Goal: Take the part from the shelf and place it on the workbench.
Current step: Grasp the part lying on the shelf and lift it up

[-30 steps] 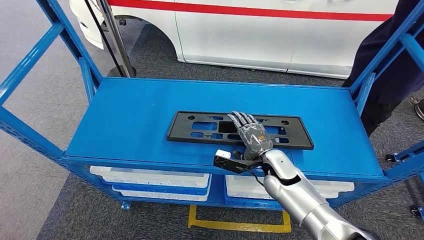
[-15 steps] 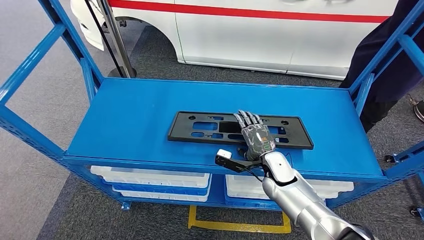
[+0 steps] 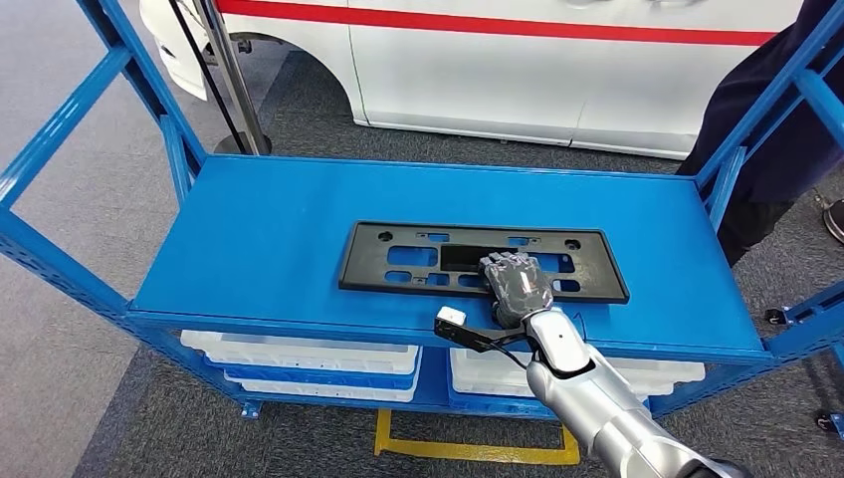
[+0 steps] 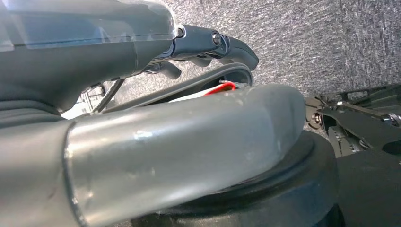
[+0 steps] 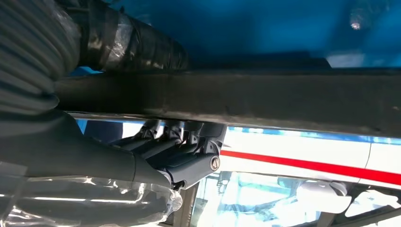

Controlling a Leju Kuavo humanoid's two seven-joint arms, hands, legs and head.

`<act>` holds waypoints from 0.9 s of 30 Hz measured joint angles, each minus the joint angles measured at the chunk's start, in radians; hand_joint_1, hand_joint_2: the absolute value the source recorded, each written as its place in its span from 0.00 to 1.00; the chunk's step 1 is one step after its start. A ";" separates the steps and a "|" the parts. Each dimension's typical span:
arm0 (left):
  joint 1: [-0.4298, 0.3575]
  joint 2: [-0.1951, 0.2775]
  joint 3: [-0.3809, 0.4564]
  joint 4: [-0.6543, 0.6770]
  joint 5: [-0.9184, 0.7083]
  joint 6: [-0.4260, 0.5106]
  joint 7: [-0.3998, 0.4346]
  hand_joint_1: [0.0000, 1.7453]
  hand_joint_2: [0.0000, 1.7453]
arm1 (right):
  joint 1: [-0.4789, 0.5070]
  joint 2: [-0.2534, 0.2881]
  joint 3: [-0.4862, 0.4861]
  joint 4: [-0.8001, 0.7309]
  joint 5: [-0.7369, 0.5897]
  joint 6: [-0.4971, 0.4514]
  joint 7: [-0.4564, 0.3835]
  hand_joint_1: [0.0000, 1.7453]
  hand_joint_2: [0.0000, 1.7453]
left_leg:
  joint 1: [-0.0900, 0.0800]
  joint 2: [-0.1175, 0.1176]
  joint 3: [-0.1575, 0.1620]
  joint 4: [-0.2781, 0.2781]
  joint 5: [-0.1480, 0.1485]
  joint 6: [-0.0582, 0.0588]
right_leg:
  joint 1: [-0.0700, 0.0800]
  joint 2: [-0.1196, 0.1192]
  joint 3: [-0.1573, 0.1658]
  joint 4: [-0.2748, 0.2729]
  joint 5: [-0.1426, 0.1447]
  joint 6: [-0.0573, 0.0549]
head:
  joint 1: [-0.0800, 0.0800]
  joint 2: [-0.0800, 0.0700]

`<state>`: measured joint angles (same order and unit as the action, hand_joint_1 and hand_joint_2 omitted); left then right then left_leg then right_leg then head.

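Observation:
The part is a flat black plate frame (image 3: 418, 261) with several cut-outs, lying on the blue shelf top (image 3: 259, 229). My right hand (image 3: 518, 287) is at the frame's near edge, right of its middle, fingers curled down on its top face. In the right wrist view the frame's dark edge (image 5: 265, 101) runs between the thumb (image 5: 127, 47) on one side and the fingers (image 5: 179, 151) on the other, so the hand grips it. My left hand (image 4: 142, 94) hangs over grey carpet, its fingers (image 4: 208, 42) loosely extended, holding nothing.
Blue shelf uprights (image 3: 169, 139) rise at both ends. White bins (image 3: 299, 358) sit on the lower level. A white car with a red stripe (image 3: 498, 70) stands behind the shelf. A person in dark clothes (image 3: 776, 119) stands at the far right. Yellow floor marking (image 3: 468, 448) lies below.
My right hand's fingers, flat on the frame a second ago, have curled down at its near edge. The frame has shifted slightly to the right.

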<state>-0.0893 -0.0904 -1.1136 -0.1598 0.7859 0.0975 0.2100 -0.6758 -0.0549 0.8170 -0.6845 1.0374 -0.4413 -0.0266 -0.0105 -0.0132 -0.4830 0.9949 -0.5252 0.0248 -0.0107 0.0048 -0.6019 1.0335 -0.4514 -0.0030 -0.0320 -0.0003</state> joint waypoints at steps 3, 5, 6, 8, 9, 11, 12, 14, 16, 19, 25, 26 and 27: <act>0.000 0.000 -0.001 0.000 0.003 0.002 -0.004 0.00 0.00 | 0.003 0.000 -0.009 -0.009 0.006 0.007 -0.004 1.00 1.00 | -0.001 0.000 0.000 0.000 0.000 0.000 | 0.000 0.000 0.000 0.000 0.000 0.000 | 0.000 0.000; 0.000 0.000 -0.001 0.000 0.004 0.004 -0.005 0.00 0.00 | 0.005 0.000 -0.013 -0.015 0.009 0.009 -0.006 1.00 1.00 | -0.001 0.000 0.000 0.000 0.000 0.000 | 0.001 0.000 0.000 0.000 0.000 0.000 | 0.000 0.000; 0.000 0.000 -0.001 0.000 0.006 0.004 -0.005 0.00 0.00 | 0.005 0.000 -0.014 -0.019 0.011 0.010 -0.007 1.00 1.00 | -0.001 0.000 0.000 0.000 0.000 0.000 | 0.000 0.000 0.000 0.000 0.000 0.000 | 0.000 0.000; 0.000 0.000 -0.001 0.000 0.008 0.007 -0.006 0.00 0.25 | 0.007 0.000 -0.017 -0.024 0.012 0.011 -0.008 1.00 1.00 | -0.001 0.000 0.000 0.000 0.000 0.000 | 0.000 0.000 0.000 0.000 0.000 0.000 | 0.000 0.000; 0.000 0.000 -0.002 0.000 0.010 0.010 -0.006 0.00 0.50 | 0.008 0.000 -0.019 -0.027 0.013 0.011 -0.008 1.00 1.00 | -0.001 0.000 0.000 0.000 0.000 0.000 | 0.000 0.000 0.000 0.000 0.000 0.000 | 0.000 0.000; 0.000 0.000 -0.002 0.000 0.011 0.012 -0.006 0.00 1.00 | 0.010 0.000 -0.021 -0.031 0.013 0.012 -0.009 1.00 1.00 | -0.001 0.000 0.000 0.000 0.000 0.000 | 0.000 0.000 0.000 0.000 0.000 0.000 | 0.000 0.000; 0.000 0.000 -0.002 0.000 0.012 0.013 -0.006 0.00 1.00 | 0.011 0.000 -0.022 -0.033 0.013 0.012 -0.009 1.00 1.00 | -0.001 0.000 0.000 0.000 0.000 0.000 | 0.000 0.000 0.000 0.000 0.000 0.000 | 0.000 0.000; 0.000 0.000 -0.003 0.000 0.017 0.014 -0.007 0.00 1.00 | 0.014 -0.001 -0.024 -0.038 0.014 0.011 -0.009 1.00 1.00 | -0.001 0.000 0.000 0.000 0.000 0.000 | 0.000 0.000 0.000 0.000 0.000 0.000 | 0.000 0.000; 0.000 0.000 -0.003 0.000 0.024 0.015 -0.010 0.00 1.00 | 0.018 -0.002 -0.027 -0.046 0.016 0.011 -0.010 1.00 1.00 | -0.001 0.000 0.000 0.000 0.000 0.000 | 0.000 0.000 0.000 0.000 0.000 0.000 | 0.000 0.000; 0.000 0.000 -0.003 0.000 0.029 0.014 -0.012 0.00 1.00 | 0.026 -0.005 -0.030 -0.063 0.017 0.013 -0.016 1.00 1.00 | -0.001 0.000 0.000 0.000 0.000 0.000 | 0.000 0.000 0.000 0.000 0.000 0.000 | 0.000 0.000; 0.000 0.001 -0.002 0.000 0.057 0.040 -0.020 0.00 1.00 | 0.055 -0.029 -0.040 -0.136 0.014 -0.010 -0.018 1.00 1.00 | -0.001 0.000 -0.001 0.000 0.000 0.000 | 0.000 0.000 0.000 0.000 0.000 0.000 | 0.000 0.000; -0.001 0.002 -0.002 0.000 0.061 0.040 -0.022 0.00 1.00 | 0.062 -0.037 -0.045 -0.163 0.015 -0.022 -0.018 1.00 1.00 | -0.001 0.000 -0.001 0.000 0.000 0.000 | 0.000 0.000 0.000 0.000 0.000 0.000 | 0.000 0.000; -0.002 0.003 -0.002 0.000 0.065 0.038 -0.024 0.00 1.00 | 0.068 -0.045 -0.050 -0.193 0.017 -0.033 -0.017 1.00 1.00 | -0.001 0.000 -0.001 0.000 0.000 0.000 | 0.000 0.000 -0.001 0.000 0.000 0.000 | 0.000 0.000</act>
<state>-0.0910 -0.0876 -1.1153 -0.1598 0.8512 0.1357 0.1864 -0.6080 -0.1002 0.7670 -0.8777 1.0544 -0.4740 -0.0441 -0.0120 -0.0132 -0.4843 0.9953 -0.5254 0.0250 -0.0106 0.0047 -0.6025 1.0332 -0.4514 -0.0029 -0.0321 -0.0001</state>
